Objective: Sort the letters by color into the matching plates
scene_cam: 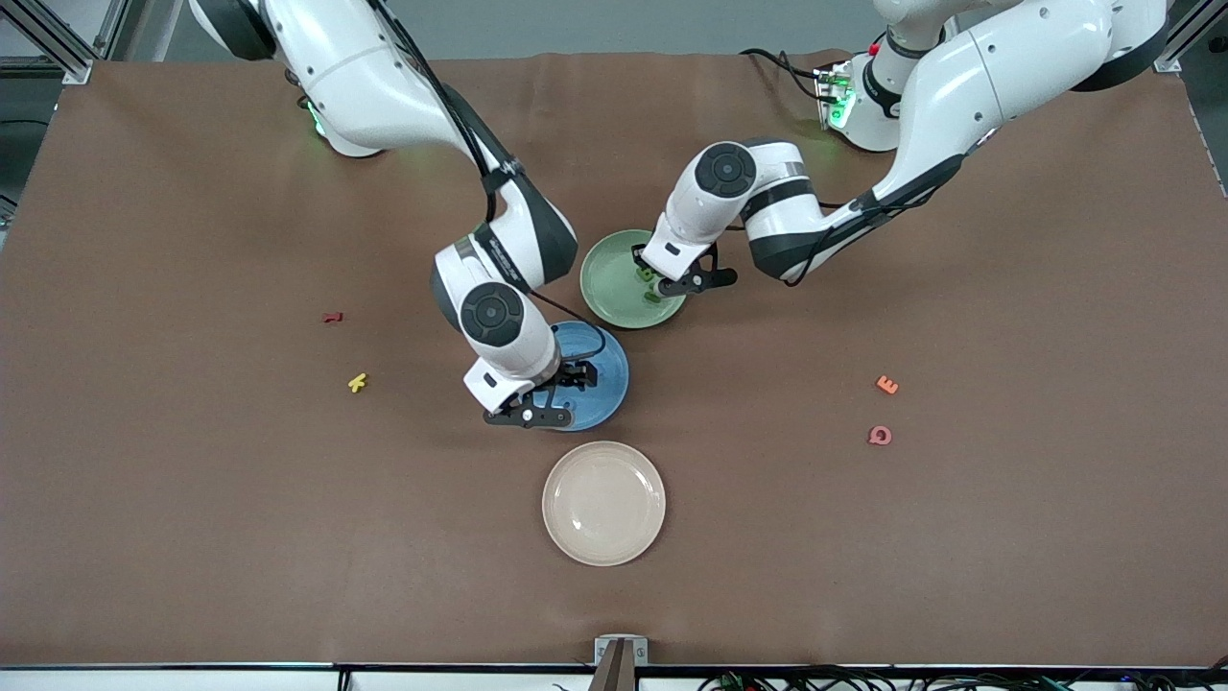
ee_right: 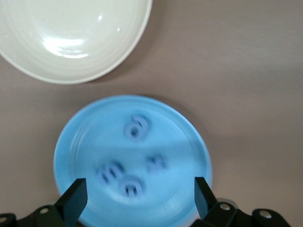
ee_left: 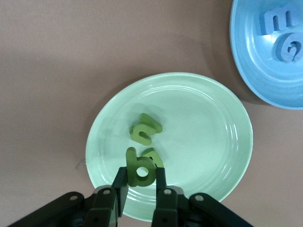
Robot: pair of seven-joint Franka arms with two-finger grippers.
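Four blue letters in blue plate

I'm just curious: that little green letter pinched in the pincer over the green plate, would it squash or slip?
Probably light and slightly squashy: the green letter looks like thick matte foam. The left pincer, shut on its sides, holds it flat, so slipping seems unlikely. Flat-faced, it should drop onto the green plate without rolling.

My left gripper is hanging over the pale green glossy plate, my right gripper over the medium blue glossy plate lying just beside it.
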